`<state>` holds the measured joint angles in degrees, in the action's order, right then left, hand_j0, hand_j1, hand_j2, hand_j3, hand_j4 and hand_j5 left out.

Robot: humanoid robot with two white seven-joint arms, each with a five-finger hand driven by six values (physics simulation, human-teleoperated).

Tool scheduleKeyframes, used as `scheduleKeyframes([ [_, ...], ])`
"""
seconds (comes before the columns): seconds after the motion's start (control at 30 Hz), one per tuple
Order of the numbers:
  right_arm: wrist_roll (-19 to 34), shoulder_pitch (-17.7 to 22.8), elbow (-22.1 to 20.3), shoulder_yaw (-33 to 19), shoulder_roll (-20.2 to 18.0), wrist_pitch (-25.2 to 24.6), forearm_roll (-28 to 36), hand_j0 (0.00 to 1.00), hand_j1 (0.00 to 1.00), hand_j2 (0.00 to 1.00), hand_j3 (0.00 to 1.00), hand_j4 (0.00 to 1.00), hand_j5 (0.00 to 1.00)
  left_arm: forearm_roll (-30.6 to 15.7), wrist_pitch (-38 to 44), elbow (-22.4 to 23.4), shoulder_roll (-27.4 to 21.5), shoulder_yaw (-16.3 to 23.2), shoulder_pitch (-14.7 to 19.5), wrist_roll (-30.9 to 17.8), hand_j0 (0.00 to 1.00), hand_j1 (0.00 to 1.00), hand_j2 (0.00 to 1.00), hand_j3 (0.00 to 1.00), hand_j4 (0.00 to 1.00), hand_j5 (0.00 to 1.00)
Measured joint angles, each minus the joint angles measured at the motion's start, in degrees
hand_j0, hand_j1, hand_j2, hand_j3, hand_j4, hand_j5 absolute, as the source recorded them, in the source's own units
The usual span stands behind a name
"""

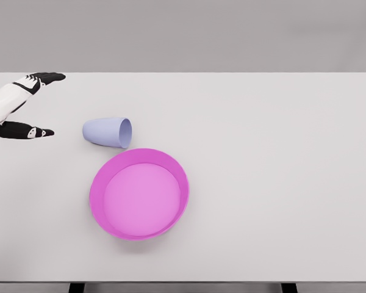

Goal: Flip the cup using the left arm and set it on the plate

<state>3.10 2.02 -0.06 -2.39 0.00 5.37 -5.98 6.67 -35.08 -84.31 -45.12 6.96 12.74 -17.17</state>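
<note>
A pale lavender cup (pixel 108 132) lies on its side on the table, its mouth facing right. Just below and to the right of it sits a magenta plate (pixel 95 201) with a raised rim; nothing is on it. My left hand (pixel 52 104) comes in at the far left edge, with its black-tipped fingers (pixel 49 77) spread wide and the thumb (pixel 30 131) held apart below. The hand holds nothing and stays a short gap to the left of the cup's closed base. The right hand does not show.
The white table (pixel 280 171) runs across the whole view, with its far edge near the top and its front edge near the bottom. A plain grey wall stands behind it.
</note>
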Motion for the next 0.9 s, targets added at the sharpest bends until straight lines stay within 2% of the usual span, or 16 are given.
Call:
scheduleKeyframes([
  [0.27, 0.0, 0.0, 0.0, -0.1, 0.0, 0.0, 0.0, 1.0, 1.0, 1.0, 1.0, 1.0, 1.0, 0.0, 0.0, 1.0, -0.1, 0.0, 0.0, -0.1, 1.0, 1.0, 1.0, 1.0, 1.0, 1.0],
  [0.4, 0.0, 0.0, 0.0, -0.1, 0.0, 0.0, 0.0, 1.0, 1.0, 1.0, 1.0, 1.0, 1.0, 0.2, 0.0, 1.5, 0.2, 0.4, -0.1, -1.9, 1.0, 1.0, 1.0, 1.0, 1.0, 1.0],
  [0.53, 0.0, 0.0, 0.0, -0.1, 0.0, 0.0, 0.0, 1.0, 1.0, 1.0, 1.0, 1.0, 1.0, 5.2, 0.0, 2.3, 3.1, 2.4, 0.9, -2.8, 1.0, 1.0, 1.0, 1.0, 1.0, 1.0],
  [0.63, 0.0, 0.0, 0.0, -0.1, 0.0, 0.0, 0.0, 1.0, 1.0, 1.0, 1.0, 1.0, 1.0, 8.3, 0.0, 4.7, 5.4, 3.6, 2.8, -3.0, 1.0, 1.0, 1.0, 1.0, 1.0, 1.0],
  [0.77, 0.0, 0.0, 0.0, -0.1, 0.0, 0.0, 0.0, 1.0, 1.0, 1.0, 1.0, 1.0, 1.0, 9.7, 0.0, 6.8, 6.4, 5.6, 4.9, -3.2, 1.0, 1.0, 1.0, 1.0, 1.0, 1.0],
  [0.8, 0.0, 0.0, 0.0, -0.1, 0.0, 0.0, 0.0, 1.0, 1.0, 1.0, 1.0, 1.0, 1.0, 9.8, 0.0, 7.4, 6.5, 6.2, 6.1, -3.2, 1.0, 1.0, 1.0, 1.0, 1.0, 1.0],
  [0.83, 0.0, 0.0, 0.0, -0.1, 0.0, 0.0, 0.0, 1.0, 1.0, 1.0, 1.0, 1.0, 1.0, 9.8, 0.0, 8.2, 6.6, 7.5, 9.0, -3.2, 1.0, 1.0, 1.0, 1.0, 1.0, 1.0],
  [0.9, 0.0, 0.0, 0.0, -0.1, 0.0, 0.0, 0.0, 1.0, 1.0, 1.0, 1.0, 1.0, 1.0, 9.7, 0.0, 11.3, 6.8, 10.7, 12.7, -3.1, 1.0, 1.0, 1.0, 1.0, 1.0, 1.0],
])
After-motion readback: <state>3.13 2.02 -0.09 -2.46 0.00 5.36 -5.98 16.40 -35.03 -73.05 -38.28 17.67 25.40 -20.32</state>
